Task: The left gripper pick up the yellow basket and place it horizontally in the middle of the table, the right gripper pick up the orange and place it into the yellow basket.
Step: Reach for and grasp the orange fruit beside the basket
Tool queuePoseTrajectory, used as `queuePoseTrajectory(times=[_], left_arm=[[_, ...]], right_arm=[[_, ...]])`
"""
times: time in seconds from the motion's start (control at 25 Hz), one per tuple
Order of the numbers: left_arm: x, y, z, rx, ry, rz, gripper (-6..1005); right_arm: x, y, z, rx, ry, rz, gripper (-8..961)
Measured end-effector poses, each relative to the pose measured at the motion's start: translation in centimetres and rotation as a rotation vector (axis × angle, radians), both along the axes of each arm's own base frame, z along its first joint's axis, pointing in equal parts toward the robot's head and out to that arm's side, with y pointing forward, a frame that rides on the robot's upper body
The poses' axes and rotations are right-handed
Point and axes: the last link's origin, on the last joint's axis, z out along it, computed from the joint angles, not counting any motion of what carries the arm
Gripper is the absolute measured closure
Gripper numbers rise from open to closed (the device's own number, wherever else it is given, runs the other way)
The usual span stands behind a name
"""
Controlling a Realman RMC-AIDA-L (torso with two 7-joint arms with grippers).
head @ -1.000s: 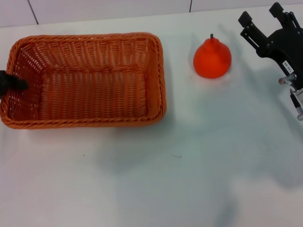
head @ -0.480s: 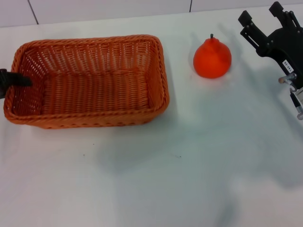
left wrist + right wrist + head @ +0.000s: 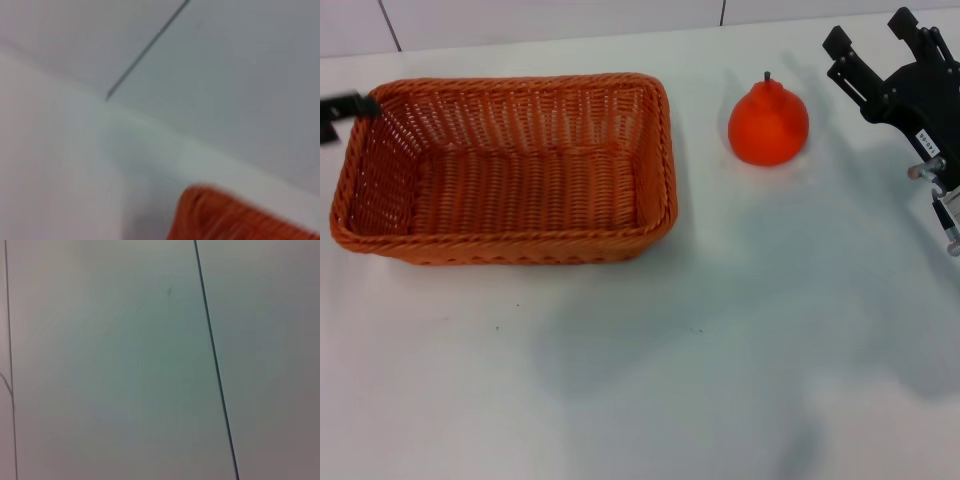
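Note:
The basket (image 3: pixel 510 165), orange-brown wicker, sits on the left half of the white table (image 3: pixel 700 380) with its long side across the view. A corner of it shows in the left wrist view (image 3: pixel 235 217). Only a small dark part of my left gripper (image 3: pixel 348 106) shows, at the basket's far left corner, just above the rim. The orange (image 3: pixel 768 122) stands upright on the table to the right of the basket, apart from it. My right gripper (image 3: pixel 870 30) is open and empty at the far right, beyond the orange.
A pale wall with dark seams (image 3: pixel 723 12) runs along the table's far edge. The right wrist view shows only that wall (image 3: pixel 150 365). Bare tabletop lies in front of the basket and the orange.
The dark part of my left gripper has moved from the middle of the basket's left wall to its far left corner. The basket has shifted slightly right and shows more front wall. The right arm is still.

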Motion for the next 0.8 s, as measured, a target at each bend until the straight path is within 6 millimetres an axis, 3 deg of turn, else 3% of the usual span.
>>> queuePoseTrajectory(times=[0.24, 0.4, 0.52, 0.8], left_arm=[[1.1, -0.1, 2.3, 0.171, 0.013, -0.127, 209], [0.3, -0.7, 3.9, 0.320, 0.014, -0.188, 99], [-0.9, -1.4, 5.1, 0.442, 0.046, -0.203, 100], [-3.0, -3.5, 5.8, 0.647, 0.049, -0.256, 102]], right_arm=[[0.0, 0.0, 0.0, 0.000, -0.001, -0.002, 22], [0.1, 0.1, 0.0, -0.003, -0.003, -0.005, 22], [0.3, 0.2, -0.2, -0.015, -0.011, -0.020, 22], [1.5, 0.2, -1.4, -0.081, -0.051, -0.104, 22]])
